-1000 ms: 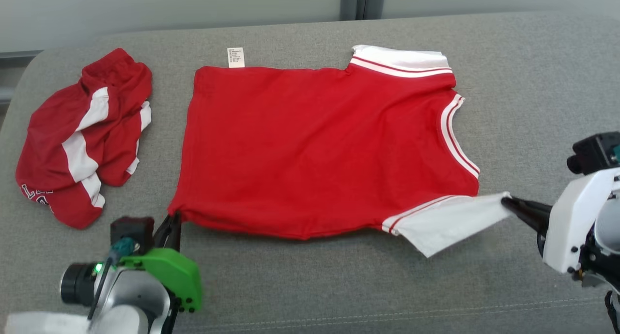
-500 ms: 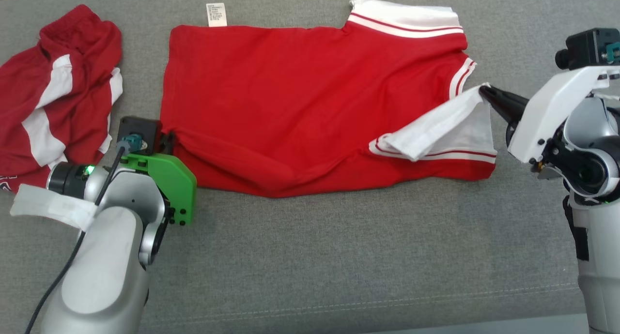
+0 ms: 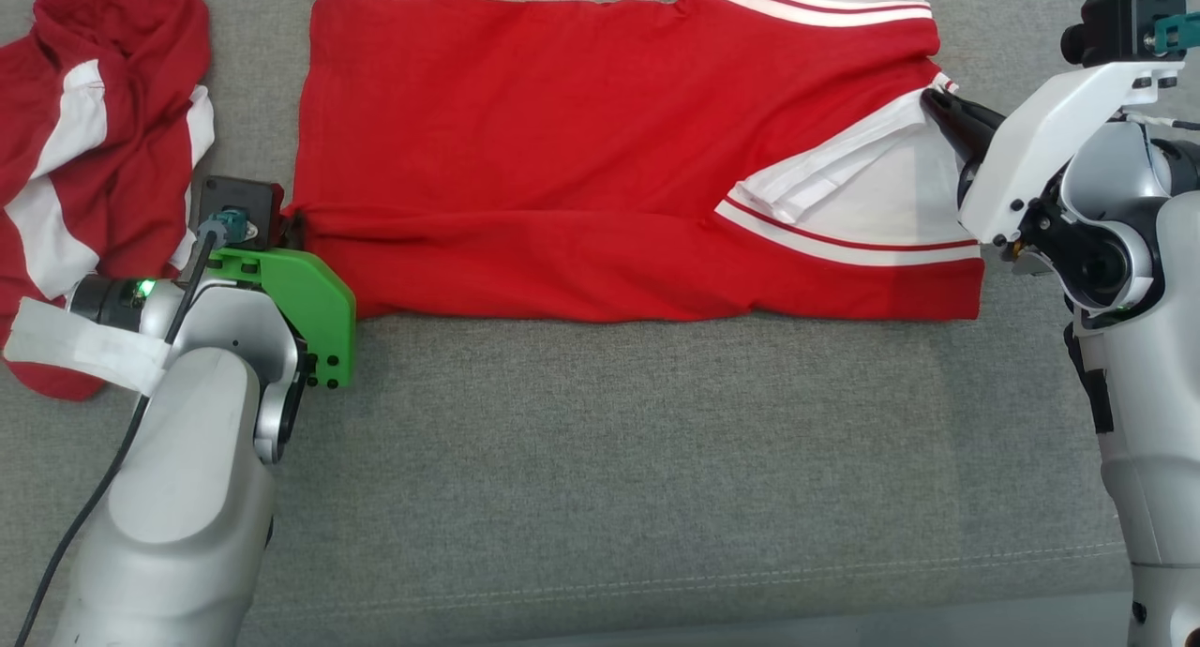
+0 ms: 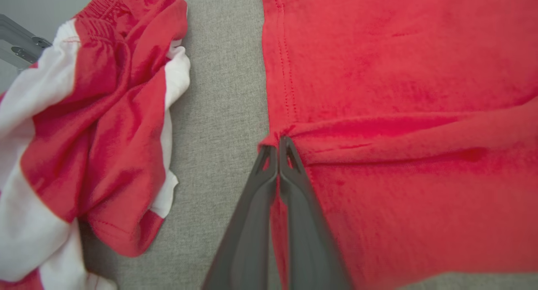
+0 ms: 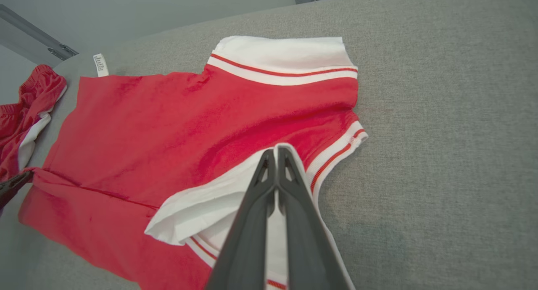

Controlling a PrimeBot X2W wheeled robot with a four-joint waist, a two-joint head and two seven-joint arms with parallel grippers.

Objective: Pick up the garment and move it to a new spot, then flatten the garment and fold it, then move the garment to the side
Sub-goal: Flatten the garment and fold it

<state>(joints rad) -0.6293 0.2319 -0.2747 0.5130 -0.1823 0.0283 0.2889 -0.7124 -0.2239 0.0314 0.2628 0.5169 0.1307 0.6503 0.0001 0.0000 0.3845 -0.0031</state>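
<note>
A: what's it all sitting on?
B: grey fabric desk (image 3: 600,459), pale wall (image 5: 168,8) behind. red garment (image 3: 562,159) lies spread on it, left tool (image 3: 295,223) pinched on its hem corner, right tool (image 3: 933,103) pinched on the white sleeve (image 3: 872,192), folded inward. crumpled shorts (image 3: 84,159) at left

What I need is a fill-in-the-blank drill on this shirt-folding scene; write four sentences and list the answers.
1. The right gripper holds the red shirt by its ____ sleeve.
2. The left gripper, jaws ____, pinches the shirt's hem.
3. The crumpled red-and-white garment lies on the robot's ____ side of the shirt.
4. Everything rests on a ____ cushion.
Answers: white; shut; left; grey.
</note>
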